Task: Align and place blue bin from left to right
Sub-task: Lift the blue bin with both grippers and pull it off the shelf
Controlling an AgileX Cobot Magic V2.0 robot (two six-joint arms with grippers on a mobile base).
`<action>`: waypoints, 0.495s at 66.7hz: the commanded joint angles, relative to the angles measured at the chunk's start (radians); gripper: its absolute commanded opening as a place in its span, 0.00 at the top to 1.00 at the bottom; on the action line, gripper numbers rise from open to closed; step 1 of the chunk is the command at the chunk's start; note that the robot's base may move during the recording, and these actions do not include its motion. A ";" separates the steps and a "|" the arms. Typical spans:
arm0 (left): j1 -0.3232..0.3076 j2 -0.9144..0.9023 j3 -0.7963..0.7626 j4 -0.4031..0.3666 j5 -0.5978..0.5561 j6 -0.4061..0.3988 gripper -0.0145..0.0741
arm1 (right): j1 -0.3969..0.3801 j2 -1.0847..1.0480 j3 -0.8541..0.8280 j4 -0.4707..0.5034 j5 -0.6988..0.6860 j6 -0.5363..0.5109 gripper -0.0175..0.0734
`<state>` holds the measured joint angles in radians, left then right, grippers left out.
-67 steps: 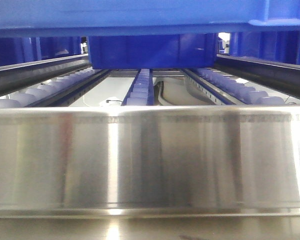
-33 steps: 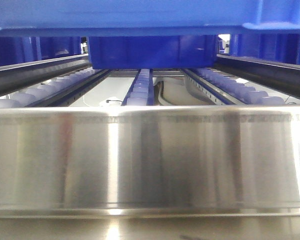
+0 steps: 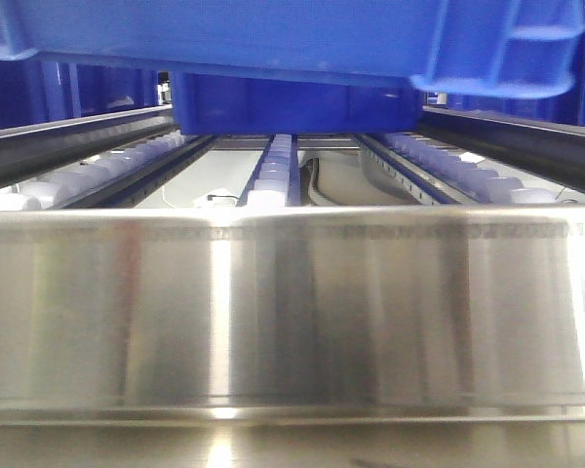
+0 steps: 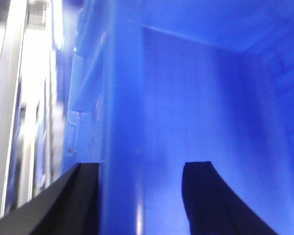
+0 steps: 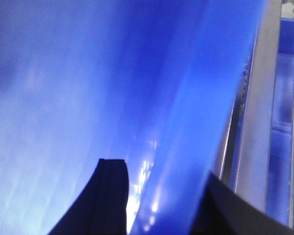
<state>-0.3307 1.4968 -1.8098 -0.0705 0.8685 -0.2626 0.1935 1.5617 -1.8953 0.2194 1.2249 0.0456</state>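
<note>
The blue bin point(image 3: 273, 34) hangs tilted above the roller tracks point(image 3: 273, 171), its left and right walls clamped by the left end effector point(image 4: 139, 196) and right end effector point(image 5: 159, 205); being stiff, smooth, probably slippery plastic, it is best held under the thick rim.

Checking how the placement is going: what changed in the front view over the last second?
The blue bin dropped lower and tilted, its right end now dipping toward the roller lanes. The farther blue bin, the lanes and the steel panel stayed put.
</note>
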 commanded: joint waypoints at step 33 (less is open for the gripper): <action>-0.022 -0.031 -0.020 -0.121 -0.236 0.020 0.96 | 0.010 -0.009 -0.018 0.071 -0.083 0.010 0.88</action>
<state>-0.3307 1.4968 -1.8098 -0.0801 0.7479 -0.2598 0.1935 1.5617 -1.8953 0.2157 1.2322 0.0456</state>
